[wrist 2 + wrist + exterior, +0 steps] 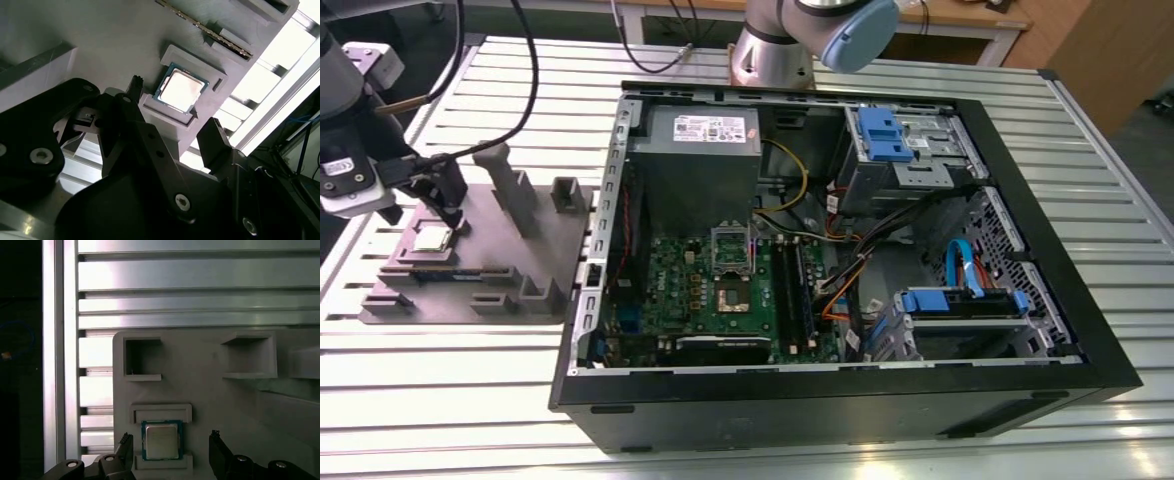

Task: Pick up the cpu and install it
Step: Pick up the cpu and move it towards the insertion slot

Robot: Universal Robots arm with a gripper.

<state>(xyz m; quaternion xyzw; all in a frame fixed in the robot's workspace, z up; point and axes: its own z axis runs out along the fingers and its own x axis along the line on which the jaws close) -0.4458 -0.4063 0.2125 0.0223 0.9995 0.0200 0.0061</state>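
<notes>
Currently the cpu (161, 440) lies in a recess of the grey fixture (210, 390), beneath parted, empty jaws.

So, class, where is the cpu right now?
The cpu sits in a recess of the grey holder tray at the exterior view's left, outside the computer case, under the open pincer.

Silver-grey arm (767, 55) with a blue joint cap (861, 35); black pincer (172, 105) bearing silver screws (182, 201).

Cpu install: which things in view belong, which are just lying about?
Job: cpu, gripper with open fingers either side of it, grey holder, motherboard socket.
Lying about: power supply, blue drive bays, cables.
</notes>
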